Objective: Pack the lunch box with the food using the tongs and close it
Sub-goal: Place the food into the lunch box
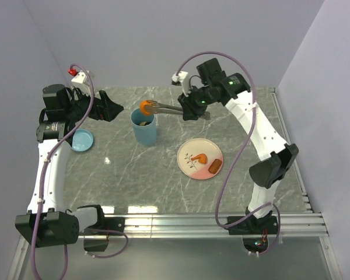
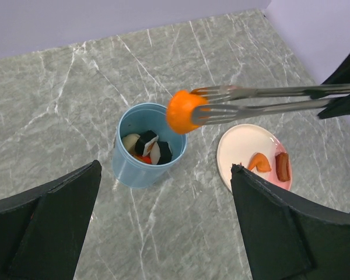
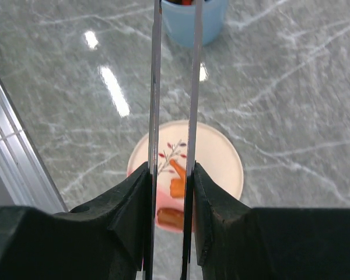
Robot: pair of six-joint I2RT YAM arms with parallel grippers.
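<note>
Tongs (image 1: 166, 107) squeezed nearly together, tips pinching an orange round (image 2: 181, 111) just above the rim of the lunch box (image 1: 144, 131), centre of the top view. Handle end clamped between the fingers of the right gripper (image 3: 171, 175). Left gripper (image 1: 114, 109) spread wide, holding nothing, left of the box. Pink plate (image 1: 189, 150) right of centre, leafy sprig motif, bearing an orange piece (image 1: 200, 158) and a brown sausage (image 1: 215, 167). Blue lid (image 1: 82, 140) at far left. Dark-and-white rolls (image 2: 151, 149) inside the box.
</note>
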